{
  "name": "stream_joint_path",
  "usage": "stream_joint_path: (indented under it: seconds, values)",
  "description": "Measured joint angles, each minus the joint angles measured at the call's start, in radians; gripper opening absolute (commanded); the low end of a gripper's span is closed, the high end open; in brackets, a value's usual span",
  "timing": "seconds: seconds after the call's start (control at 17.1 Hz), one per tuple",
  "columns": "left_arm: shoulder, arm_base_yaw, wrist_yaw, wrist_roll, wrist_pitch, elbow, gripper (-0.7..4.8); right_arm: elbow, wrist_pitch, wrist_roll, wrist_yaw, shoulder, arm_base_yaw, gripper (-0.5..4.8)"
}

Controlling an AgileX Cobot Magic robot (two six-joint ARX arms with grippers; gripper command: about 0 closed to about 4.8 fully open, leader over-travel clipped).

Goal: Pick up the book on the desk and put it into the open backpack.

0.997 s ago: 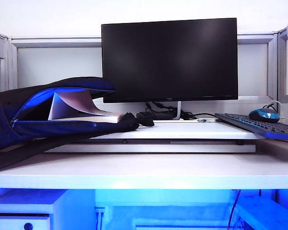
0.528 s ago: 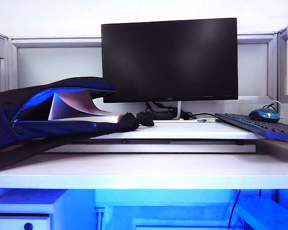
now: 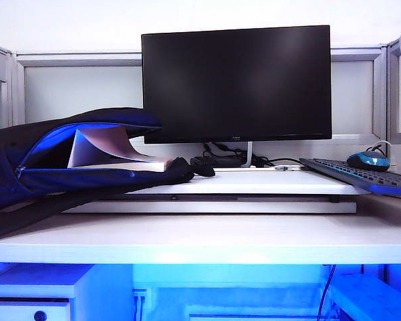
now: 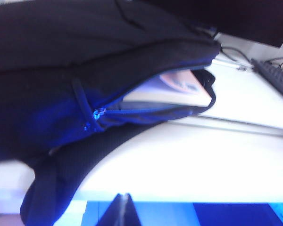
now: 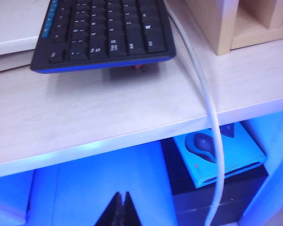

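Note:
The dark navy backpack [image 3: 60, 164] lies on its side at the left of the white desk [image 3: 207, 241], its blue-lined mouth open toward the monitor. The pale pinkish book [image 3: 110, 152] rests inside that mouth, its cover curling up; the left wrist view shows the backpack [image 4: 85, 80] with the book [image 4: 174, 92] tucked behind the zipper edge. My left gripper [image 4: 123, 197] is shut and empty, higher than the desk's front edge. My right gripper [image 5: 121, 196] is shut and empty too, higher than the desk [image 5: 108, 113] top, near the keyboard. Neither gripper shows in the exterior view.
A black monitor [image 3: 236, 83] stands at the back on the raised shelf board [image 3: 254, 184]. A black keyboard [image 5: 104, 33] and a blue mouse [image 3: 367, 160] sit at the right. A white cable [image 5: 205, 94] hangs over the desk edge above a blue box [image 5: 219, 155].
Nothing has visibly moved in the exterior view; backpack and book lie as before.

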Motion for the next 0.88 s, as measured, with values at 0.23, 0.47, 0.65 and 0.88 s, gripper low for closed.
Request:
stream_joint_path:
  seconds: [0.23,0.47,0.65,0.88]
  values:
    - [0.0,0.0,-0.017,0.118,-0.001,-0.007,-0.06,0.0,0.0,0.0,-0.006,0.0,-0.021,-0.06]
    - [0.0,0.0,-0.096,0.214,-0.005,-0.068,-0.06,-0.003,0.002,-0.086,-0.059,0.0,-0.021,-0.06]
    - [0.0,0.0,-0.177,0.264,0.004,-0.083,-0.06,-0.005,0.008,-0.102,-0.098,0.0,-0.019,-0.06]
    - [0.002,0.0,-0.257,0.252,0.014,-0.092,-0.02,-0.005,0.008,-0.103,-0.124,0.0,-0.018,0.02]
